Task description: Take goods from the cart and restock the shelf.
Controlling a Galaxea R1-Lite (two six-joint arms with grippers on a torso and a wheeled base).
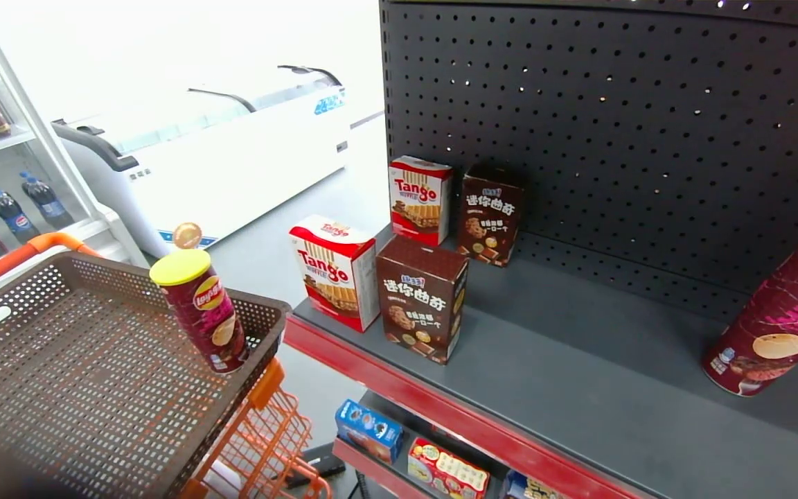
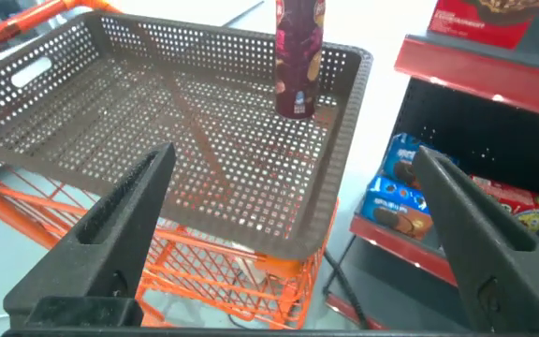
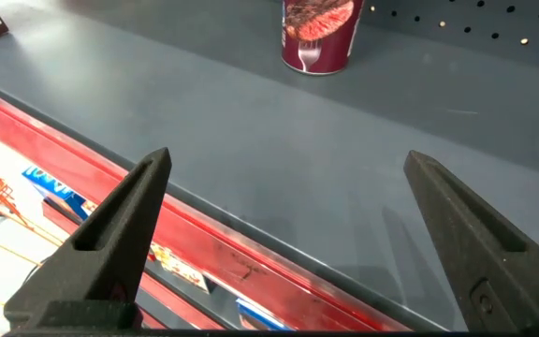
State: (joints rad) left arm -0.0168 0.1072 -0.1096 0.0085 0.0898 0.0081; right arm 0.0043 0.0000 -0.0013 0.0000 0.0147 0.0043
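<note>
One chip can (image 1: 199, 312) in the cart (image 1: 271, 430)
Head view: it's upright in the basket's (image 1: 59, 388) corner nearest the shelf (image 1: 579, 374), boxes (image 1: 418, 298) crowding the shelf's left front edge. Left wrist: our left claw (image 2: 293, 173) gapes wide, empty; clip that tall can and it topples. Right wrist: right claw (image 3: 288, 168) just as wide, empty, over the shelf's front edge

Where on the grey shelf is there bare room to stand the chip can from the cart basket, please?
The widest bare stretch of the shelf lies between the front brown box and the chip can at its right end, from the red edge back to the pegboard. The left end is crowded with four boxes standing close together.
</note>
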